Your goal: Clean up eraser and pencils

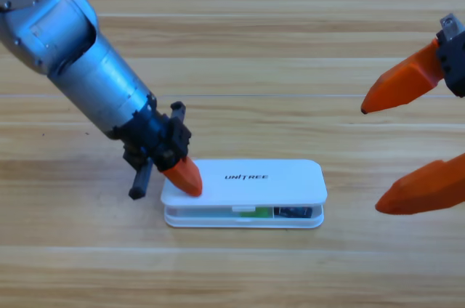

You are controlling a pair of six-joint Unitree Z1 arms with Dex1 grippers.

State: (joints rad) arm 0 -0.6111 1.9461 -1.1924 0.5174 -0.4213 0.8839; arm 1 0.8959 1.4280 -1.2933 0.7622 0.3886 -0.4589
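The white case (247, 181) lies at the table's middle with its lid nearly down over the tray, "UNITREE" printed on top. Through the narrow front gap I see the flat green block and the dark eraser (294, 212). The red-and-black pencil is hidden under the lid. My left gripper (184, 176) presses its orange jaws, held together, on the lid's left end. My right gripper (396, 152) waits at the right edge, open, with nothing between its jaws.
Wooden table (232, 54) all around the case. The left arm's grey body (80, 54) slants in from the upper left corner down to the case.
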